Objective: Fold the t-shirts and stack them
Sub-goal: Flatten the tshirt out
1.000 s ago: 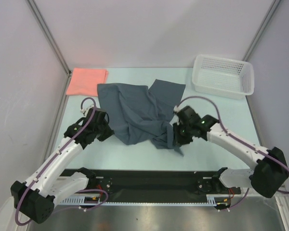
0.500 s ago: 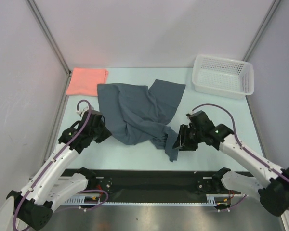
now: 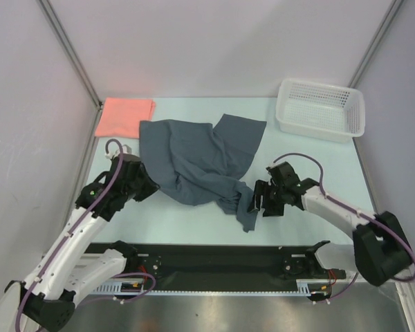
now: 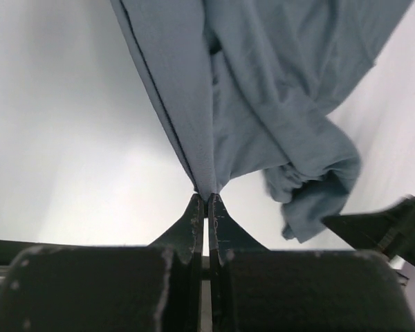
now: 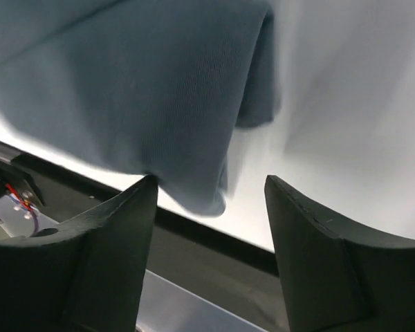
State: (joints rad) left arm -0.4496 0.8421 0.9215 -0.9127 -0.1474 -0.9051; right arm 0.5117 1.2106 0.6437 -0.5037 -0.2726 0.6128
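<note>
The dark slate blue-grey t-shirt [image 3: 197,159] lies crumpled across the middle of the table, one corner trailing toward the near edge. My left gripper [image 3: 146,185] is shut on its left edge; in the left wrist view the cloth [image 4: 263,104] is pinched between the closed fingertips [image 4: 197,207]. My right gripper [image 3: 257,200] is open just right of the trailing corner; the right wrist view shows cloth [image 5: 145,90] ahead of the spread fingers [image 5: 117,235], not held. The salmon-pink t-shirt [image 3: 124,116] lies folded at the far left.
A white plastic mesh basket [image 3: 321,109] stands at the far right. Grey walls close in the table at left, right and back. A black rail [image 3: 214,259] runs along the near edge between the arm bases.
My right gripper has let go of the shirt's corner, opened and come down toward the table. My left gripper has lifted the shirt's left edge a little higher.
</note>
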